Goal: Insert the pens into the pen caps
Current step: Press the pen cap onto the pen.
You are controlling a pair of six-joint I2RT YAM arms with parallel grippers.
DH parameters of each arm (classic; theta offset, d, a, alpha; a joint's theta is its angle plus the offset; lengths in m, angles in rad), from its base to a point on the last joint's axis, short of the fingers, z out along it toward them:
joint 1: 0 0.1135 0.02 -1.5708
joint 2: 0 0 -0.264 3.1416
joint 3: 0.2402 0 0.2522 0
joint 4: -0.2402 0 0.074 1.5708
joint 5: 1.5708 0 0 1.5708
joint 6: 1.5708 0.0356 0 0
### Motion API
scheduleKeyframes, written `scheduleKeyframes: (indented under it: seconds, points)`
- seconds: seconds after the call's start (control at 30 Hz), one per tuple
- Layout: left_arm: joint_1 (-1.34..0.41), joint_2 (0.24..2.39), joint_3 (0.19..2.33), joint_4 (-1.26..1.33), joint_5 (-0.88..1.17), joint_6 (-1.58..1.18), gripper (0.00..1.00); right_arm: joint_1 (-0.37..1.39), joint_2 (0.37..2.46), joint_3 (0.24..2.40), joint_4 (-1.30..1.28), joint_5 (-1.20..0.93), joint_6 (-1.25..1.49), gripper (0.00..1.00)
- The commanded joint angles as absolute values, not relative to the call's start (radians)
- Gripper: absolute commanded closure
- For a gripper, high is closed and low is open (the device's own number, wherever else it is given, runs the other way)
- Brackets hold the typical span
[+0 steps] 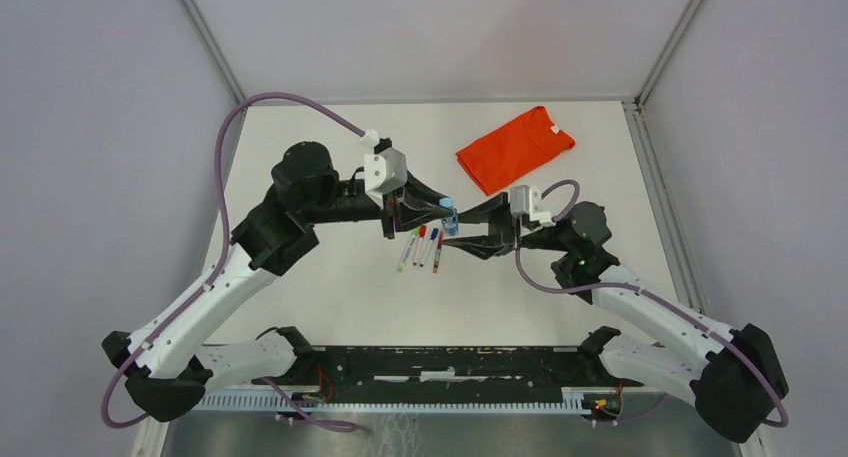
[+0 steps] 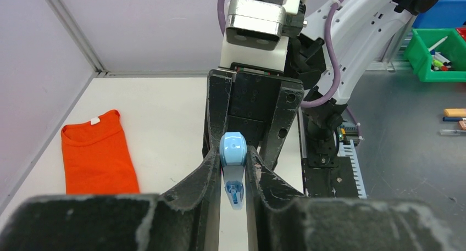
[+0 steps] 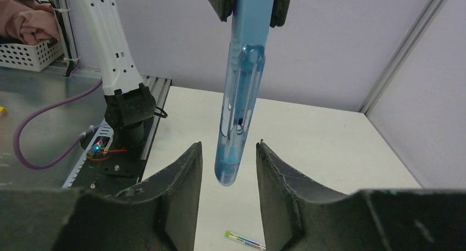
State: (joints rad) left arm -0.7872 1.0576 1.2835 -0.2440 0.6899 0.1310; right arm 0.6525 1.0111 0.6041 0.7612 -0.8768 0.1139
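The light-blue pen (image 3: 239,113) hangs upright above the counter (image 1: 330,297), just right of centre in the top view. It is translucent, with a clip down its side and a rounded lower end. My left end effector (image 2: 232,160) pinches it near its top, fingers pressed against the barrel from both sides, and the rounded top end pokes out beyond them in the left wrist view. My right end effector (image 3: 227,152) faces the left one from the right of the frame with its jaws spread. The pen's lower tip sits between the two fingers with a gap on each side, touching neither. On the counter just below and left of the pen in the top view lie four markers (image 1: 422,247), close together and roughly parallel, white-barrelled with coloured ends. A folded orange shirt (image 1: 515,147) lies well apart toward the upper right of the counter.
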Motion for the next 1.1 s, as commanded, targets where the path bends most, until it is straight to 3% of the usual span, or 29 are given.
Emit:
scheduleKeyframes:
  seconds: [0.0, 0.67, 1.07]
  points:
    - [-0.789, 1.035, 1.322, -0.247, 0.707, 0.175, 0.98, 0.649, 1.021, 0.651, 0.830, -0.943, 0.161, 0.57]
    - [-0.788, 1.033, 1.320, -0.259, 0.721, 0.193, 0.98, 0.650, 1.071, 0.724, 0.846, -0.992, 0.251, 0.99]
    - [-0.788, 1.048, 1.320, -0.267, 0.722, 0.201, 0.98, 0.649, 1.067, 0.751, 0.910, -1.011, 0.352, 1.00]
